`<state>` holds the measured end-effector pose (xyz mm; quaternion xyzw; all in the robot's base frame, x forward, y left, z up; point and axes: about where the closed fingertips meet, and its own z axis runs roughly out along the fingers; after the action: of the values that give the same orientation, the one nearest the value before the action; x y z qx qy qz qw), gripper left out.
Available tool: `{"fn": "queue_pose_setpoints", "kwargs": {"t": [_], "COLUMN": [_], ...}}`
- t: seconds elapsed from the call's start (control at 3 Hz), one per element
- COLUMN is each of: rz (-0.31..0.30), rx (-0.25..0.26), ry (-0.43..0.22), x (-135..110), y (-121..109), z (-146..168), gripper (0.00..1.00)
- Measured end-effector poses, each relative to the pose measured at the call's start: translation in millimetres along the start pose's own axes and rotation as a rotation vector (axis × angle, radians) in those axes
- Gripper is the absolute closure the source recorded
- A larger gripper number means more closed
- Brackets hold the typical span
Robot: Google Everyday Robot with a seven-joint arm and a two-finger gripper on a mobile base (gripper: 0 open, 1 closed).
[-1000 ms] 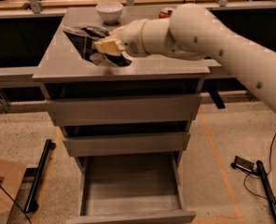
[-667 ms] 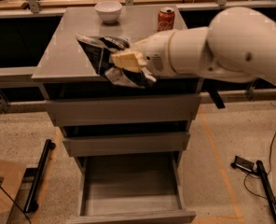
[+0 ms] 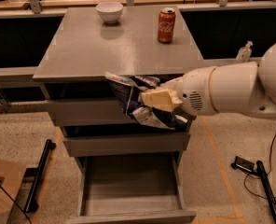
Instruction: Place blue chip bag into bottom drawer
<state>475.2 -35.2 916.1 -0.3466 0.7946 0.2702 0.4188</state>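
**Holding the chip bag above the open drawer**

At the lower left of the frame a cardboard box sits on the floor, with a black bar lying beside it. Next comes the grey table, bearing a white bowl toward its upper left. Off the table's front edge, in the middle of the frame, the blue chip bag hangs in the air before the two upper drawer fronts. Its long axis slants from upper left to lower right. Straight beneath it, at the bottom centre, the bottom drawer stands pulled out, its inside open to view. The claw is just right of the bag's middle, clamped on the crumpled foil. One pale finger lies across the front, and the other is probably behind the bag, though it is hidden. So the bag juts leftward from the claw, and the drawer lies below both, toward the lower edge of the frame. The coming move, I judge, is a descent that carries the bag's lower tail clear of the middle drawer front before release. A red soda can stands on the table, right of centre near the top, well apart from the bag. The white arm reaches in from the right edge.
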Motion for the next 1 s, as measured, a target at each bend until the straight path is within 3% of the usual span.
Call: {"fn": "queue_pose_setpoints", "kwargs": {"t": [0.33, 0.67, 1.0], "rz": [-0.027, -0.005, 0.095], "rx": [-0.043, -0.144, -0.219], "ry": [0.031, 0.109, 0.236], "x": [-7.1, 21.7, 85.7], "y": [-8.8, -19.7, -29.6], "z": [24.6, 88.2, 135.5], "gripper": [1.00, 1.00, 1.00]}}
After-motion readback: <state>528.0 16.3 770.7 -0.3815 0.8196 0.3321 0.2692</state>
